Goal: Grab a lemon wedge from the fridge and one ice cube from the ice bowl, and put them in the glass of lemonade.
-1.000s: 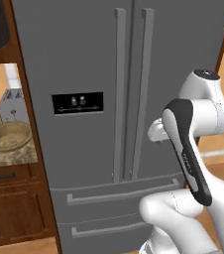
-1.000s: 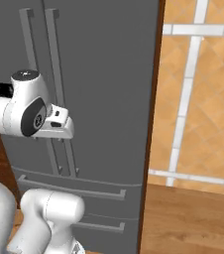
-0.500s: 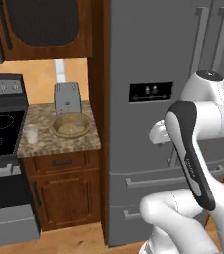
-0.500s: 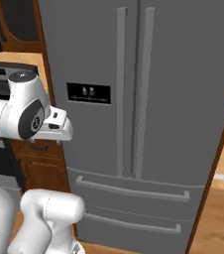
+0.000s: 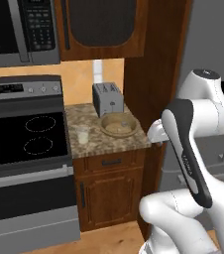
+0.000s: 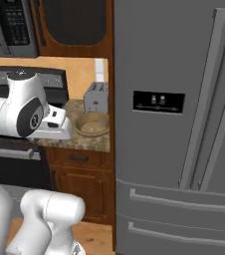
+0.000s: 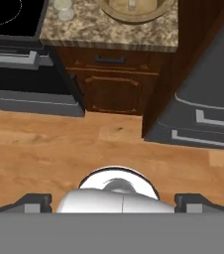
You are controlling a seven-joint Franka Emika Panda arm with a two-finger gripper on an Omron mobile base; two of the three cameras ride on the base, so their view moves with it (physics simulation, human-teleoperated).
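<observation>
The grey steel fridge (image 6: 184,124) stands with both doors shut, so the lemon wedge is hidden. Left of it, on a short granite counter (image 5: 96,144), sits the tan ice bowl (image 5: 118,125), also seen from the right base (image 6: 91,124) and at the hand view's top edge (image 7: 134,9). The glass of lemonade (image 5: 83,134) stands at the counter's left front, cut off in the hand view (image 7: 64,7). My gripper (image 7: 113,202) is open with nothing between its fingers, held high in front of the counter and pointing down at the floor.
A steel toaster (image 5: 108,98) stands behind the bowl. A black stove (image 5: 20,139) adjoins the counter on the left, with a microwave (image 5: 20,30) above. A wooden cabinet (image 7: 111,89) sits under the counter. Wood floor (image 7: 59,149) lies below the hand.
The base has moved left, so the whole scene slid right: the fridge went from the middle to the right, and the glass and stove came into view. The arm's pose looks the same.
</observation>
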